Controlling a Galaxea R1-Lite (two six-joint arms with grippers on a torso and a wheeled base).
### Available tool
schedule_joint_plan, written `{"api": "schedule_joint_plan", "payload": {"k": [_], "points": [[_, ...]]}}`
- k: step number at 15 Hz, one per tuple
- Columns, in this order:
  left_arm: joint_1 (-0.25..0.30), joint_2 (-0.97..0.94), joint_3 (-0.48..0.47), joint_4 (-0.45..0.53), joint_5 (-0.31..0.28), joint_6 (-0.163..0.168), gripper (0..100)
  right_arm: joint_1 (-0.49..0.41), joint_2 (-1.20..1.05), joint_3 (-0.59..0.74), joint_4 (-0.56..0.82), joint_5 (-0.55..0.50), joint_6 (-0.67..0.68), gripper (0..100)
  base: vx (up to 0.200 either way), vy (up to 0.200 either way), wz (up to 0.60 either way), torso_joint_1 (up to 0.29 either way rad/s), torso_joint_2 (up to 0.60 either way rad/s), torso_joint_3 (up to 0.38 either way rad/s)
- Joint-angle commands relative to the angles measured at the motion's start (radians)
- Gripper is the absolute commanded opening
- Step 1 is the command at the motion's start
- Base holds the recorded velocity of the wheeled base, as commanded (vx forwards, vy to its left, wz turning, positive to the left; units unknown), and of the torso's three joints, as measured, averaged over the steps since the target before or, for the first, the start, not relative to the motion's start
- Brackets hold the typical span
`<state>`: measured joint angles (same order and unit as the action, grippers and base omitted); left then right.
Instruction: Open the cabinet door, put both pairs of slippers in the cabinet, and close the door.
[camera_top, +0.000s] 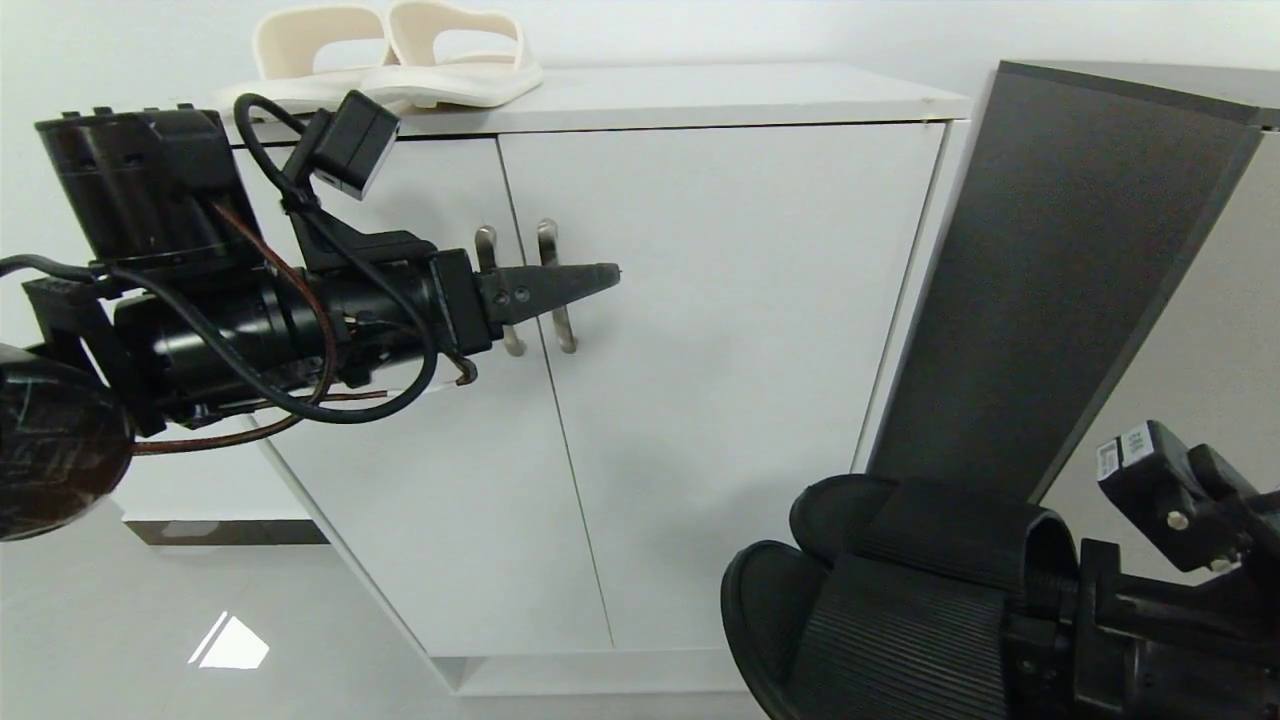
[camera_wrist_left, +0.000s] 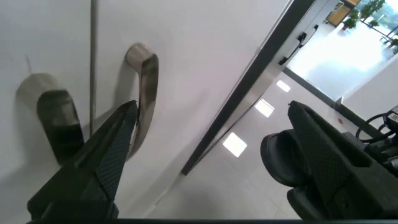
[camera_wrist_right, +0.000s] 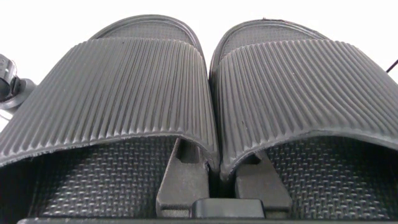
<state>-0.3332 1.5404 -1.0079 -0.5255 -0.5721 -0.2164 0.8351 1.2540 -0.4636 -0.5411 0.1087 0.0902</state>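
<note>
Beside the cabinet (camera_top: 720, 350), right pincer (camera_wrist_right: 214, 163) clamps black slippers (camera_wrist_right: 124, 81) together.

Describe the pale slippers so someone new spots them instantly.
Find the white cabinet with two doors. On its top, at the left end, lies the cream pair of slippers. The black pair is ribbed and held by the right gripper.

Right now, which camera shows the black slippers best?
The right wrist view: the black slippers lie side by side, ribbed straps close, in the right gripper. The head view cuts them off at its lower edge; the left wrist view catches their toes.
</note>
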Motion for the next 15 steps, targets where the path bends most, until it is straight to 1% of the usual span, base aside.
{"api": "schedule_joint_plan", "payload": {"k": [1,3,5,6,8,9,11,12,15], "points": [[0.0,0.012,-0.006,-0.001,0.003,0.0,0,0.001,-0.004,0.0,0.0,0.0,0.0,0,0.0,0.0,0.0,0.0,0.0,0.0],[0.0,0.006,-0.001,-0.001,0.0,0.0,0,0.001,-0.013,0.002,0.001,0.005,0.002,0,0.0,0.0,0.0,0.0,0.0,0.0],[-0.001,-0.011,0.014,-0.001,0.0,0.0,0,0.001,-0.028,0.008,0.001,0.055,0.002,0,0.0,0.0,0.0,0.0,0.0,0.0],[-0.007,-0.042,0.04,-0.001,-0.002,0.0,0,0.001,-0.051,0.022,0.003,0.111,0.002,0,0.0,0.0,0.0,0.0,0.0,0.0],[-0.015,-0.102,0.106,-0.002,-0.005,0.0,0,0.001,-0.073,0.031,0.003,0.143,0.0,0,0.0,0.0,0.0,0.0,0.0,0.0],[-0.02,-0.117,0.121,-0.002,-0.005,0.0,0,0.001,-0.077,0.031,0.003,0.147,0.0,0,0.0,0.0,0.0,0.0,0.0,0.0],[-0.041,-0.22,0.209,-0.005,-0.003,-0.001,0,0.001,-0.102,0.045,0.003,0.203,-0.004,0,0.0,0.0,0.0,0.0,0.0,0.0],[-0.055,-0.258,0.238,-0.005,-0.003,-0.001,0,0.001,-0.108,0.051,0.003,0.212,-0.018,0,0.0,0.0,0.0,0.0,0.0,0.0],[-0.072,-0.408,0.328,-0.004,-0.005,-0.005,0,0.001,-0.108,0.054,0.003,0.212,-0.027,0,0.0,0.0,0.0,0.0,0.0,0.0]]}}
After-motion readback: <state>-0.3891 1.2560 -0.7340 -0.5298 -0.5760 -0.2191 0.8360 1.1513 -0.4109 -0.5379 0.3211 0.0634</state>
